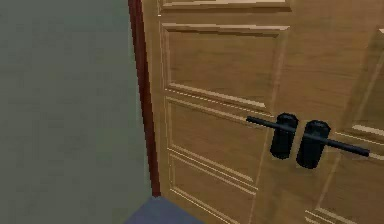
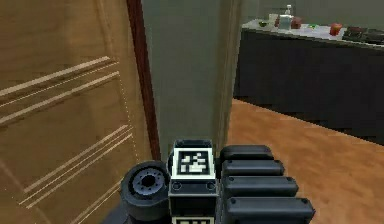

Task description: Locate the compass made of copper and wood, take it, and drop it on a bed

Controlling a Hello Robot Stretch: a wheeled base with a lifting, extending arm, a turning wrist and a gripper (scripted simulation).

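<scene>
I stand close to the wooden doors [image 1: 230, 110]; the arm [image 2: 255, 185] sits tucked in, probably to pass them. How the tool [image 2: 150, 187] stands, I cannot tell.

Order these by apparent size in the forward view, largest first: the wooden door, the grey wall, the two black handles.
1. wooden door
2. grey wall
3. left handle and right handle look alike, so unranked.
</scene>
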